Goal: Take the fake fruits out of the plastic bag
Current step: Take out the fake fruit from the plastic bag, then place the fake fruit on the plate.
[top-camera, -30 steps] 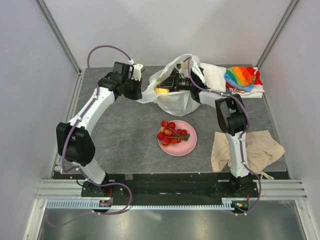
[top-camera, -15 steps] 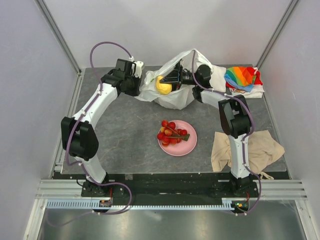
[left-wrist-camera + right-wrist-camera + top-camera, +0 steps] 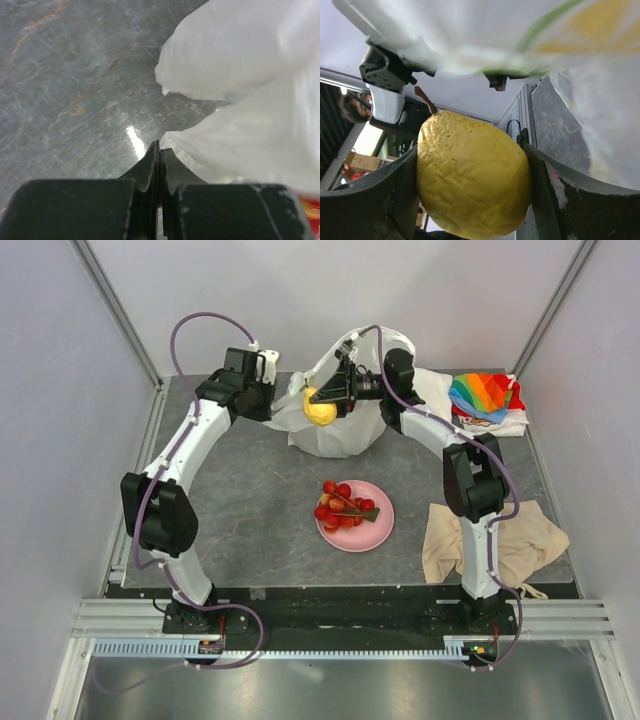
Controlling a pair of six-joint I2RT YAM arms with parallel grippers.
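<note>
My right tool (image 3: 325,405) is clamped on the pear (image 3: 470,175), just outside the mouth of the plastic bag (image 3: 345,438). My left tool (image 3: 159,152) is pressed together on the bag's edge (thin film, likely to slip). Next I'd carry the pear over the table (image 3: 250,500) and set it near the plate (image 3: 388,521).

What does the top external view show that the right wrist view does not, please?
Only the top external view shows the pink plate holding the red cherry cluster, plus the rainbow cloth. Only the right wrist view shows the speckles and brown stem on the yellow pear. Both show that pear gripped in the right claw by the plastic bag.
</note>
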